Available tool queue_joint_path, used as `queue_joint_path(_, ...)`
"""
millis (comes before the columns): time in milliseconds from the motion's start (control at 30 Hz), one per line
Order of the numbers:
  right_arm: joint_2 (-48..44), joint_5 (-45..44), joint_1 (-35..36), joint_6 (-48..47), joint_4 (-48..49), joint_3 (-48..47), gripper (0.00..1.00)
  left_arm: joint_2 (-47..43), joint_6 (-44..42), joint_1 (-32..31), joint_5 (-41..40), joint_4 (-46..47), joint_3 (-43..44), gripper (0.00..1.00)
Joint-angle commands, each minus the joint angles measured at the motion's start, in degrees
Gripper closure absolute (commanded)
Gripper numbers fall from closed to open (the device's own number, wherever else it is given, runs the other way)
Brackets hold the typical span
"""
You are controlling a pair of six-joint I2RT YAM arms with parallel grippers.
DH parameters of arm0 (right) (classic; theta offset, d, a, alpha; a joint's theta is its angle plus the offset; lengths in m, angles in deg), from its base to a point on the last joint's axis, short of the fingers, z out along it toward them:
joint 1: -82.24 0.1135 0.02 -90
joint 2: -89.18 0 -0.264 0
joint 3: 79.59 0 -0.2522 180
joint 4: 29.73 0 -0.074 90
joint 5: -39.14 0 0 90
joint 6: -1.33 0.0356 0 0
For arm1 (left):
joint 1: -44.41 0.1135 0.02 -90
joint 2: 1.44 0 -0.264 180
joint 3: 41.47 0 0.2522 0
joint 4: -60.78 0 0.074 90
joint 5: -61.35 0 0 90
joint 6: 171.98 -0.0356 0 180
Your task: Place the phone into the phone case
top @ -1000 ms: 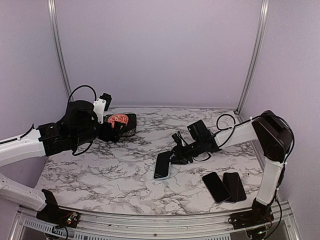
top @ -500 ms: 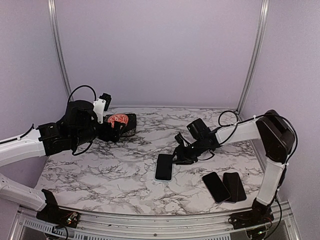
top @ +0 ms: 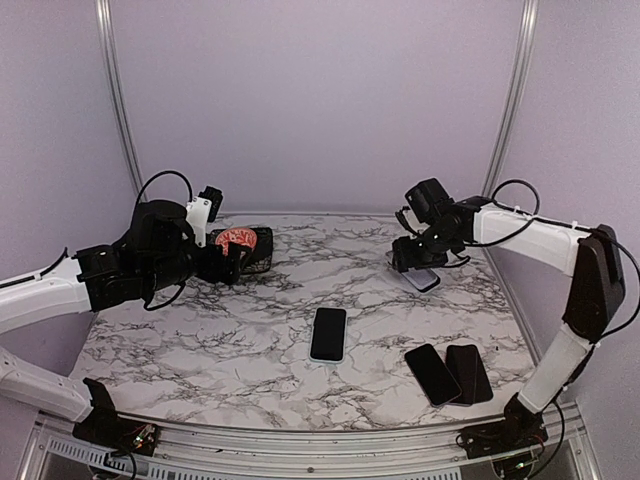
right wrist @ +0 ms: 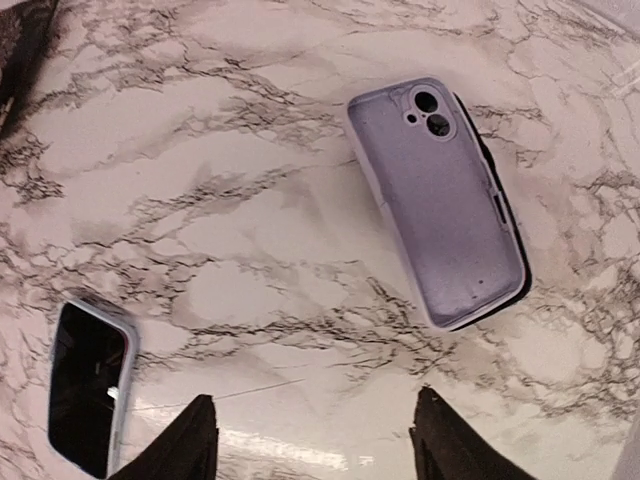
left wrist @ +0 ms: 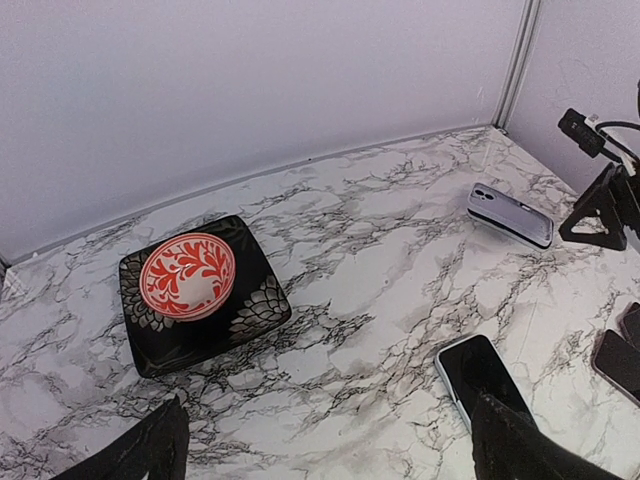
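Top view: right gripper, jaws parted and empty, has left the phone flat mid-table for the case far right; left wrist: left gripper wide, idle; right wrist: case lies hollow-up, ready.

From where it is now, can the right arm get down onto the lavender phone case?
Probably yes. The right gripper hangs just above the empty lavender phone case, fingers spread with nothing between them. The case lies open side up on bare marble, with the phone well clear.
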Motion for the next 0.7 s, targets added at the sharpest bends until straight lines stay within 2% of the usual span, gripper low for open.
queue_joint_path(0, 8.1, -4.4, -6.1, -7.8, -0.6, -6.1, 0.54, -0.5, 0.0, 0.4, -0.1, -0.9, -0.7, 0.01)
queue_joint_path(33, 10.7, -3.0, -7.3, -8.5, -0.9, -8.3, 0.56, -0.4, -0.2, 0.4, -0.3, -0.9, -0.8, 0.01)
queue_joint_path(133, 17.5, 0.1, -8.9, -10.6, -2.6, -14.7, 0.53, -0.2, -0.4, 0.5, -1.0, -0.9, -0.9, 0.01)
queue_joint_path(233, 23.7, -0.6, -9.0, -12.3, -4.5, -20.0, 0.51, 0.3, -0.5, 0.4, -0.9, -0.9, -0.8, 0.01)
queue_joint_path(300, 26.4, -1.7, -9.4, -13.4, -4.8, -22.0, 0.54, 0.6, -0.5, 0.6, -0.8, -1.0, -0.7, 0.01)
queue_joint_path(467, 30.4, -1.7, -10.0, -14.1, -6.7, -24.1, 0.72, 1.0, -0.6, 0.9, -0.7, -1.1, -0.7, 0.01)
queue_joint_path(600, 30.2, -0.9, -10.0, -14.6, -6.8, -23.8, 0.95, 1.1, -0.4, 1.2, -0.4, -1.1, -0.6, 0.01)
queue_joint_path(667, 29.3, -0.8, -9.9, -14.9, -7.1, -23.9, 1.00, 1.2, -0.3, 1.4, -0.1, -1.2, -0.6, 0.01)
